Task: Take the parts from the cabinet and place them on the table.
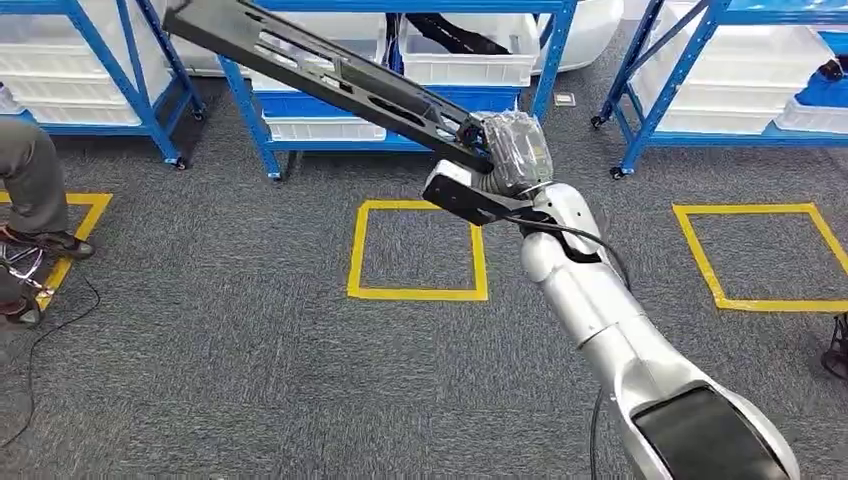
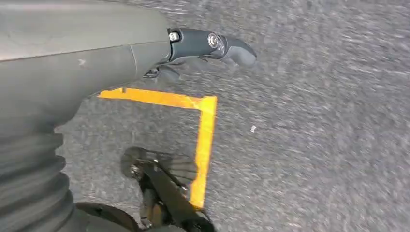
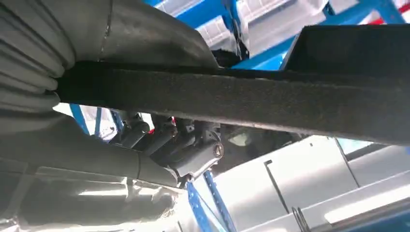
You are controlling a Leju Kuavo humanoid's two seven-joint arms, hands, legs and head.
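Observation:
My right hand (image 1: 510, 150) holds one end of a long black slotted part (image 1: 320, 70), which slants up and to the left in front of the blue rack (image 1: 250, 105). In the right wrist view the black part (image 3: 251, 99) crosses the frame and my right hand (image 3: 159, 140) has its dark fingers curled beneath it. My left hand (image 2: 203, 46) hangs above the grey carpet with its fingers open and nothing in them.
Blue shelving with white bins (image 1: 470, 60) stands across the back. More racks stand at the left (image 1: 90, 70) and right (image 1: 740, 80). Yellow tape squares (image 1: 418, 250) mark the carpet. A person's leg and shoe (image 1: 40, 200) are at the far left.

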